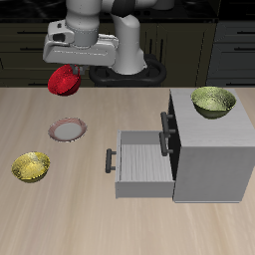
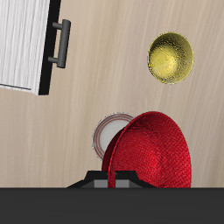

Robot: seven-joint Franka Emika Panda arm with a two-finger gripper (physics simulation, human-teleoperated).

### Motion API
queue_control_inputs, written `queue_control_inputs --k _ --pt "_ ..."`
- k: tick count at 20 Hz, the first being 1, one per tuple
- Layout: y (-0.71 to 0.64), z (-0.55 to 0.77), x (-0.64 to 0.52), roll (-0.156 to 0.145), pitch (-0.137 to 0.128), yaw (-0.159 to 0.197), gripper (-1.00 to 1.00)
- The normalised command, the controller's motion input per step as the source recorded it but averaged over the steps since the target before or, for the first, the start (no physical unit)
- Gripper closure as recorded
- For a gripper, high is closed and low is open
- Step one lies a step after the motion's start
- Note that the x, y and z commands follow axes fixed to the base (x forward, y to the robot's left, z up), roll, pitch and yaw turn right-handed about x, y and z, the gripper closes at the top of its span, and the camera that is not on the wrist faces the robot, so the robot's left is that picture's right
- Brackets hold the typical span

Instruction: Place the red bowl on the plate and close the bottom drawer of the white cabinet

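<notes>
The red bowl (image 1: 66, 80) is held up in the air by the gripper (image 1: 68, 68), well above the table (image 1: 120, 224). The fingers themselves are hidden behind the gripper body and the bowl, so the exact pinch cannot be made out, but the bowl hangs clear of any support and is judged to be clamped at its rim. It is carried tilted, almost on edge, so that its hollow faces sideways rather than upward; in the wrist view its round inner surface (image 2: 150, 157) is turned toward the camera.

The plate (image 1: 68, 129) lies flat on the table, nearer the front edge than the bowl and almost straight beneath it. In the wrist view the plate (image 2: 111, 133) is seen just beside the bowl's rim and partly covered by it. Both things are round, so no long axis has to be matched; what counts is that the bowl is brought down over the plate's middle and levelled before release, otherwise it is likely to land on its rim and roll off.

The bottom drawer (image 1: 142, 164) of the white cabinet (image 1: 211, 149) stands pulled out, its dark handle (image 1: 111, 159) facing the plate's side of the table. It is not yet closed.

One yellow-green bowl (image 1: 31, 166) sits near the front edge, apart from the plate; another (image 1: 213, 101) rests on the cabinet top.
</notes>
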Motion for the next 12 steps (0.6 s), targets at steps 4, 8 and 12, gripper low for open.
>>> queue_control_inputs --k 4,8,12 --pt "0.08 -0.31 0.05 0.013 0.031 -0.005 1.0" --pt "0.01 -0.13 0.02 0.013 0.008 0.008 1.0" --pt "-0.02 -0.04 0.03 0.007 0.001 -0.011 1.0"
